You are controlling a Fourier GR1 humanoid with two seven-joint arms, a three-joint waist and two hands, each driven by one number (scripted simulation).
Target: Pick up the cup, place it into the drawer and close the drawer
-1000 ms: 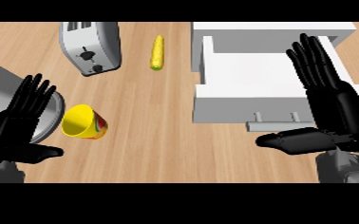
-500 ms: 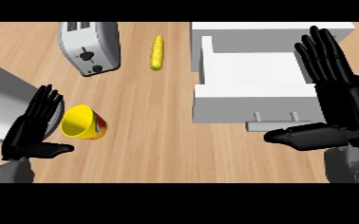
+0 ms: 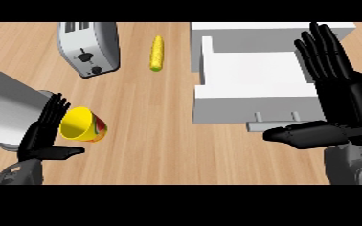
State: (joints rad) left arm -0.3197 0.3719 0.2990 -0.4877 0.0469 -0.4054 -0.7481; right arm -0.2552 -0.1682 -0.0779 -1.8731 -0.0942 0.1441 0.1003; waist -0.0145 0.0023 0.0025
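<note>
A yellow cup (image 3: 83,125) with a red and green pattern stands upright on the wooden counter at the lower left, its mouth facing up. My left hand (image 3: 44,135) is open, fingers straight, right beside the cup's rim on its left side. The white drawer (image 3: 256,87) stands pulled open at the right, its handle (image 3: 278,118) on the near front. My right hand (image 3: 332,100) is open over the drawer's right side, fingers pointing up and thumb stretched left below the handle.
A silver toaster (image 3: 90,48) stands at the upper left. A corn cob (image 3: 156,53) lies at the top middle. A grey metal object (image 3: 17,107) fills the left edge behind my left hand. Bare wood lies between cup and drawer.
My left hand has shifted right and inward, ending close against the cup. My right hand has drifted slightly right. The cup and drawer have stayed put.
</note>
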